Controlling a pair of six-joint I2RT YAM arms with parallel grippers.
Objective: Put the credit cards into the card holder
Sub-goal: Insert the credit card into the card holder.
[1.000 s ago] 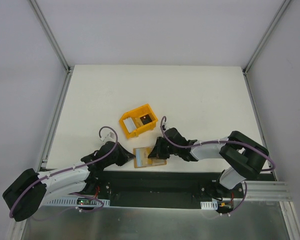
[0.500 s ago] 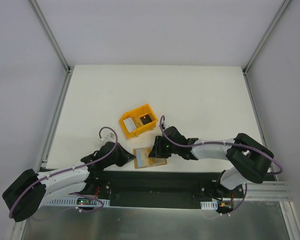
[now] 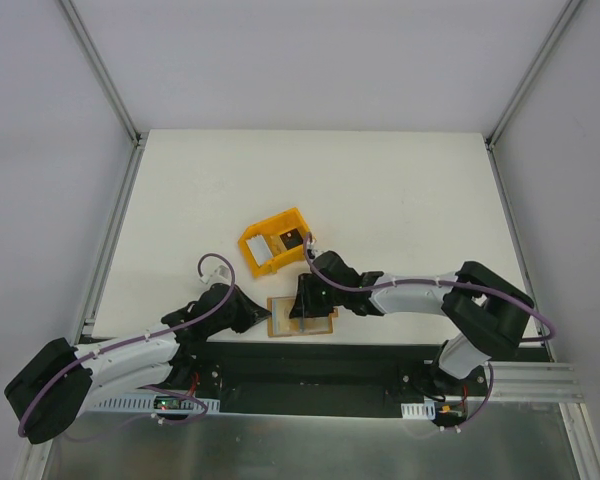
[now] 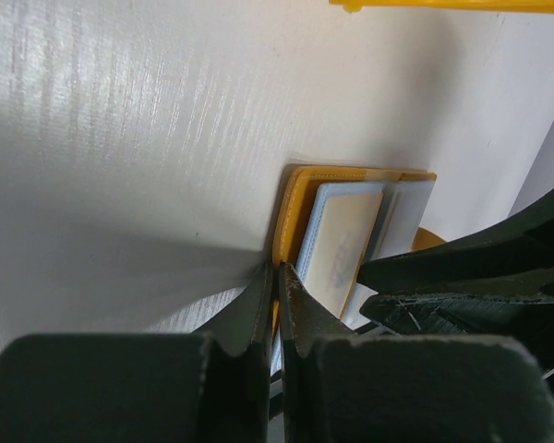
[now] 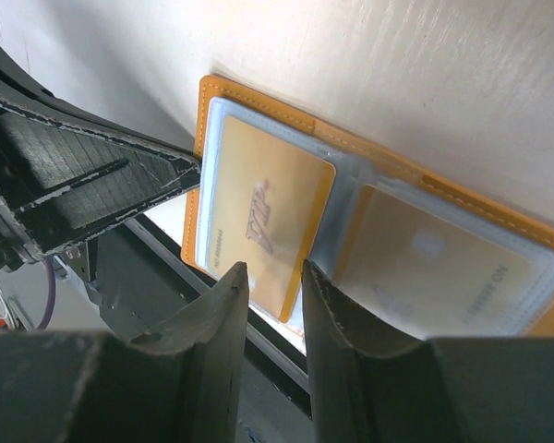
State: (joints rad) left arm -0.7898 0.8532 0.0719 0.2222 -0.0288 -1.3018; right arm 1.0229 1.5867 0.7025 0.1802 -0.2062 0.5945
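The card holder (image 5: 369,159) lies open and flat at the near edge of the bench (image 3: 380,200), between the two arms. One tan card (image 5: 263,217) sits in its left clear pocket and a second card (image 5: 443,268) in the right one.

The right arm's fingers (image 5: 217,314) stand a little apart over the lower edge of the tan card, with nothing clamped between them. The left arm's fingers (image 4: 254,305) are closed tight, their tips at the holder's left edge. This looks like the end of seating one card, with the left arm steadying the holder.

Just beyond the holder stands a yellow bin (image 3: 270,221) with a grey card (image 3: 257,248) and a dark card (image 3: 293,238) inside, so the job seems partly done. The next move probably calls for the right arm to lift clear without dragging the tan card back out, then reach into the bin. A thin flat card on the bin floor will be awkward to pinch, and the bin walls leave little room.

Whether the tan card is pushed fully home is hard to judge, since the right arm's fingers hide its lower edge. I cannot tell whether the left arm's fingers pinch the holder's edge or only press against it. From above, the right arm covers the middle of the holder, and any further cards in the bin cannot be made out.
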